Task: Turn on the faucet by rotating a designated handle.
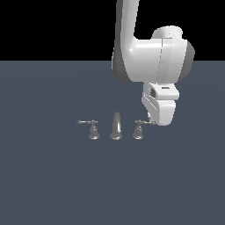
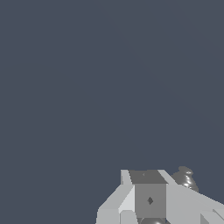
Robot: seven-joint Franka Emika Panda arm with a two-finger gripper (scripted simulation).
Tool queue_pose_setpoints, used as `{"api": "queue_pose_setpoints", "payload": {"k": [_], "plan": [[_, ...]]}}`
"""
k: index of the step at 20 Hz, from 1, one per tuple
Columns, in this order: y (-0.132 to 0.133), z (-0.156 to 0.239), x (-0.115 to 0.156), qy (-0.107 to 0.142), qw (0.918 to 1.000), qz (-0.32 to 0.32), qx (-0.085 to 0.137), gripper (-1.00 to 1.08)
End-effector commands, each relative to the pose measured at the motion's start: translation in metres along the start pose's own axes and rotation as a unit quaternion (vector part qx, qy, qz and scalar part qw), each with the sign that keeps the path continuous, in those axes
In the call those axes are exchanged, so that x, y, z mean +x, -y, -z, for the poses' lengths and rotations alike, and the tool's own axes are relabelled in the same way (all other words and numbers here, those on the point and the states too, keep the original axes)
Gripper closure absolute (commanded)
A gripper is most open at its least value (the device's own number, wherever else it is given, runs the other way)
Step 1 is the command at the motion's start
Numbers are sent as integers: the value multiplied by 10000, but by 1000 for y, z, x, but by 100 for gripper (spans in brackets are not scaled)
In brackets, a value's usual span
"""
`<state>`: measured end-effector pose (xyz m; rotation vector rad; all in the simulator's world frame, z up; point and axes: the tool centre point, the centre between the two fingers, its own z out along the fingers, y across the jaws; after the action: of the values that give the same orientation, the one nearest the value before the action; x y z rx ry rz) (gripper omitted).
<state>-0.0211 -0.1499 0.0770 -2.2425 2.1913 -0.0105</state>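
Metal gleamed on the faucet (image 1: pixel 116 127), which stood on the grey tabletop (image 1: pixel 52 184) as a tall spout between two short levers. The handle (image 1: pixel 141 127) to be turned stood at the exterior view's right of the spout, its thin arm reaching toward the robot's hand. The fingers (image 1: pixel 151 119) sat low just beside that arm's tip, probably to push it round, though I could not tell whether they were open or closed.
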Motion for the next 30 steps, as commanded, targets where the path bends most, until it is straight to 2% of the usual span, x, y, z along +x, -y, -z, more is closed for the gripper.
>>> {"api": "queue_pose_setpoints", "payload": {"k": [1, 12, 14, 26, 27, 28, 30], "plan": [[-8, 0, -1, 5, 10000, -9, -20, 108], [-48, 0, -6, 2, 10000, -47, -43, 108], [-39, -1, -3, -16, 10000, -51, 9, 108], [-69, 0, -45, 1, 10000, -51, -43, 108], [-69, 0, -45, 1, 10000, -51, -43, 108], [-70, 0, -23, -30, 9997, -228, -39, 108], [-67, 0, -36, -24, 9998, -193, -40, 108]]}}
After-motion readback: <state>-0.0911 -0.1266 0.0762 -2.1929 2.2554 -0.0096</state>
